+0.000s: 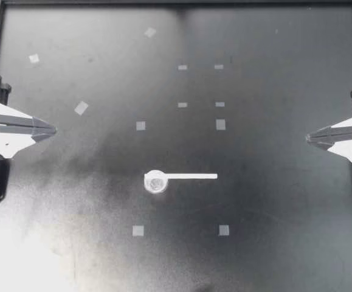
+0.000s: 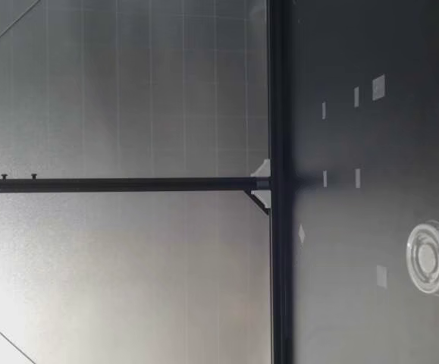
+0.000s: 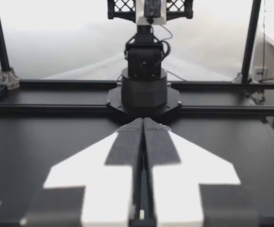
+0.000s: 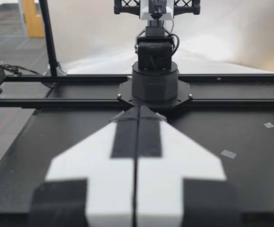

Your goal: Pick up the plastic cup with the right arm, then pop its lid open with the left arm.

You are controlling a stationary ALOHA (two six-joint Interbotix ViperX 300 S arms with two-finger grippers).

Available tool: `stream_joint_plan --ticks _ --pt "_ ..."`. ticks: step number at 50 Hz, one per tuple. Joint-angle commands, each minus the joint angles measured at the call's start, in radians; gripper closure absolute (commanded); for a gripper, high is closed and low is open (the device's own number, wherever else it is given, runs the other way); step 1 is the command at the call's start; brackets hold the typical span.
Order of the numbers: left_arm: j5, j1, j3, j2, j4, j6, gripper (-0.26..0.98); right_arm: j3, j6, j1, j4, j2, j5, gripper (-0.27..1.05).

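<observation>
A small lidded plastic cup stands on the desk (image 1: 273, 255), just below the middle of the top view. It stands at the left end of a separate white strip on the desk.

Nothing has hold of it. Your left claw (image 1: 49, 129) sits at the left edge of that frame and your right claw (image 1: 310, 137) at the right edge, both well apart from the cup. Each has its fingers pressed together on nothing. The wrist views agree: the left claw (image 3: 142, 124) and the right claw (image 4: 137, 111) show tips meeting with no gap. By my reading no handling has begun, so all of it is left to do.

Tape squares (image 1: 138, 230) dot the desk around the cup, two below it and several above.

- **Low view:** the cup (image 2: 430, 258) is cut off at the picture's edge, and no arm shows.
- **Wrist views:** neither shows the cup.
- **Cup:** you can't tell whether it holds anything.
- **Glare:** it washes out the lower left of the top view.
</observation>
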Motion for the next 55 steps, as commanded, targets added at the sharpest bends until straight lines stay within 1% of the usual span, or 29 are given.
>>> stream_joint_plan --ticks 1,3,6,11,15,17,21,24,27,28,32,36,37,40,43,45,51,55 --pt "-0.009 -0.014 0.046 0.017 -0.002 -0.009 0.6 0.009 -0.005 -0.005 -0.002 0.014 -0.005 0.71" --pt "-0.017 -0.014 0.064 0.017 -0.005 -0.017 0.66 0.029 -0.005 -0.005 -0.002 0.017 -0.005 0.77" --pt "-0.029 -0.014 0.084 0.02 -0.026 -0.021 0.71 0.061 0.0 -0.005 -0.002 0.026 -0.011 0.84" --pt "-0.017 -0.014 0.086 0.048 -0.084 -0.023 0.73 0.086 0.002 -0.005 -0.002 0.075 -0.011 0.85" --pt "0.032 -0.014 0.054 0.106 -0.112 -0.023 0.73 0.081 0.003 -0.005 -0.002 0.138 -0.017 0.85" --pt "0.069 -0.014 0.025 0.155 -0.12 -0.025 0.73 0.069 0.005 -0.005 -0.002 0.19 -0.029 0.85" --pt "0.127 -0.014 -0.041 0.284 -0.124 -0.026 0.73 0.035 0.02 -0.005 -0.002 0.322 -0.066 0.84" --pt "0.14 -0.014 -0.086 0.385 -0.124 -0.023 0.73 0.009 0.035 -0.005 -0.002 0.431 -0.101 0.83" --pt "0.138 -0.014 -0.124 0.483 -0.123 -0.015 0.73 -0.015 0.054 -0.003 -0.002 0.545 -0.143 0.78" --pt "0.133 -0.014 -0.138 0.523 -0.123 -0.012 0.73 -0.026 0.061 -0.003 -0.002 0.595 -0.167 0.75" --pt "0.118 -0.014 -0.169 0.621 -0.121 -0.003 0.73 -0.06 0.086 0.002 -0.006 0.732 -0.239 0.65" --pt "0.101 -0.014 -0.201 0.721 -0.121 -0.002 0.73 -0.104 0.11 0.012 -0.015 0.873 -0.318 0.47" --pt "0.1 -0.015 -0.209 0.752 -0.121 -0.002 0.73 -0.123 0.118 0.014 -0.02 0.917 -0.337 0.4" --pt "0.098 -0.014 -0.232 0.813 -0.121 0.003 0.73 -0.163 0.13 0.014 -0.021 1.006 -0.36 0.26" --pt "0.095 -0.014 -0.25 0.854 -0.12 0.006 0.73 -0.193 0.13 0.014 -0.023 1.063 -0.36 0.17" --pt "0.094 -0.014 -0.262 0.879 -0.118 0.008 0.73 -0.221 0.13 0.014 -0.023 1.101 -0.367 0.15" --pt "0.081 -0.017 -0.287 0.911 -0.109 0.008 0.73 -0.291 0.129 0.014 -0.028 1.173 -0.373 0.17" --pt "0.08 -0.034 -0.298 0.922 -0.1 0.008 0.73 -0.337 0.129 0.014 -0.032 1.226 -0.373 0.17"
